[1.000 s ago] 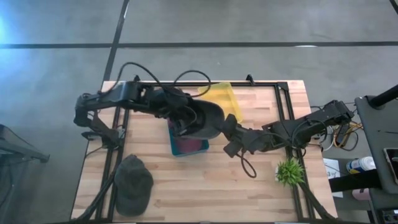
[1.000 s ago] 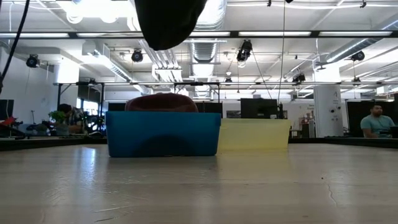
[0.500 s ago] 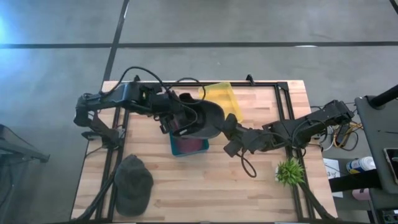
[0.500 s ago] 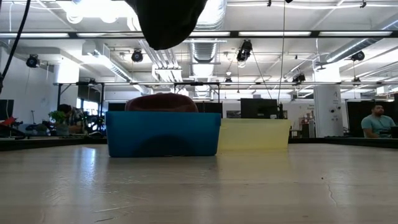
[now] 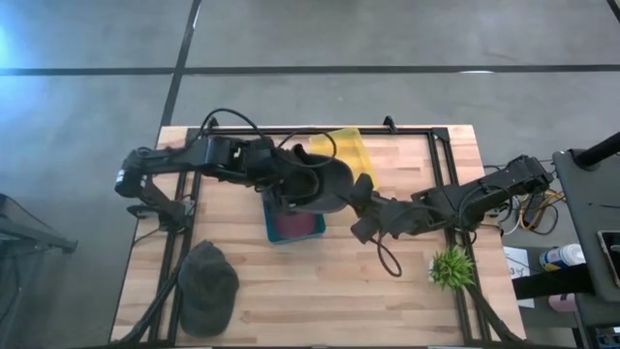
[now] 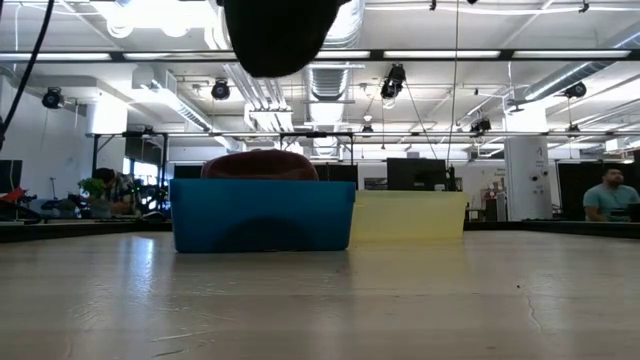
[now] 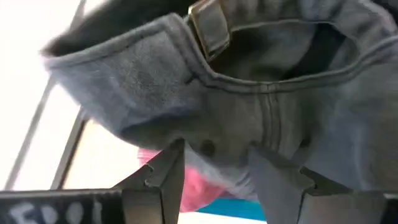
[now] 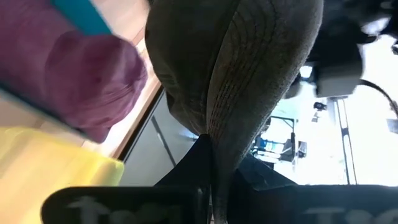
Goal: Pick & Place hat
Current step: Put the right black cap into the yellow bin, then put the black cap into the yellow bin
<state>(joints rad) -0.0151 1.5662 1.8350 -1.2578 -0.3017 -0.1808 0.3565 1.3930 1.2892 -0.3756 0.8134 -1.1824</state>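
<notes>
1. Since a second ago my left gripper (image 7: 211, 163) has shifted right against the dark hat (image 5: 325, 184), jaws still part open.
2. Right gripper (image 8: 214, 163) clenches its brim above the blue bin (image 6: 262, 214); only the high view shows a second hat (image 5: 206, 286) on the surface (image 5: 320, 281).

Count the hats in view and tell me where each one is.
3. A dark cap hangs above the blue bin, pinched by the right gripper; a maroon hat lies in that bin; a grey-green cap lies on the table's near-left corner.

Three caps: dark one (image 5: 325, 184) aloft, maroon one (image 5: 295, 225) in a bin, grey-green one (image 5: 206, 285) on the table; two bins, blue (image 6: 262, 215) and yellow (image 6: 408, 216); one small plant (image 5: 450, 267); two grippers, left (image 7: 214, 165) and right (image 8: 214, 165)
</notes>
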